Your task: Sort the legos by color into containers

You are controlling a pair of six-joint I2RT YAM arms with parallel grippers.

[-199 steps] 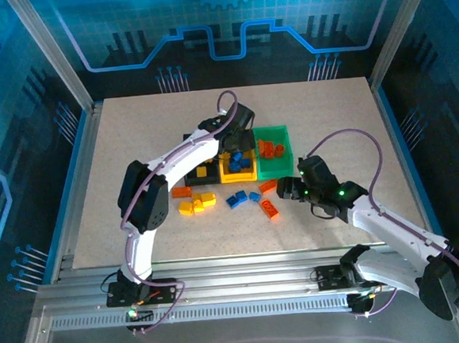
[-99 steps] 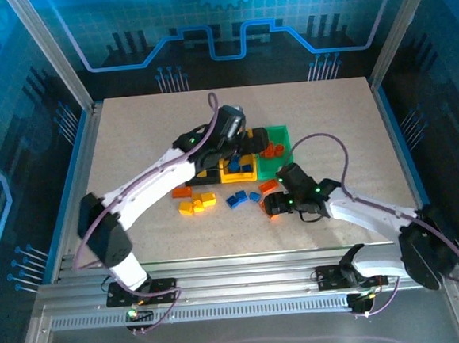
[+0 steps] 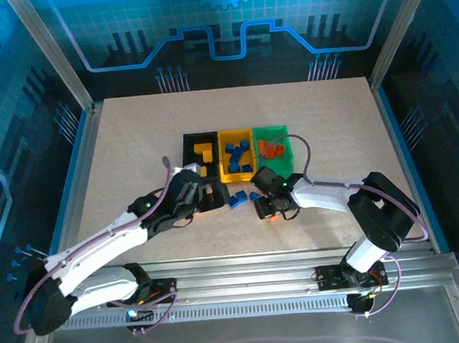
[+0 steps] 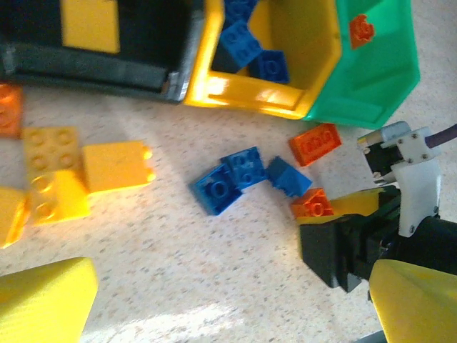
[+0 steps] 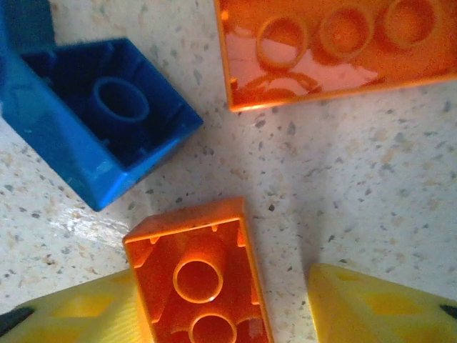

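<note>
The black bin [image 3: 200,154], yellow bin [image 3: 238,156] and green bin [image 3: 273,148] stand in a row. The black bin holds yellow bricks, the yellow bin blue ones, the green bin orange ones. Loose blue bricks [image 4: 239,179], yellow bricks [image 4: 118,166] and an orange brick [image 4: 315,143] lie in front of the bins. My right gripper [image 5: 228,318] is open around an upturned orange brick [image 5: 203,279]; the brick rests against the left finger and a gap separates it from the right finger [image 5: 378,300]. My left gripper [image 4: 228,314] hovers open over bare table, near the yellow bricks.
An upturned blue brick [image 5: 100,121] and a longer orange brick [image 5: 335,43] lie just beyond the right gripper. Another orange brick [image 4: 7,111] sits left of the yellow ones. The two grippers are close together [image 3: 236,203] in front of the bins.
The left arm has swung from above the bins to over the table in front of them. The right gripper has moved left and lowered around the orange brick.
</note>
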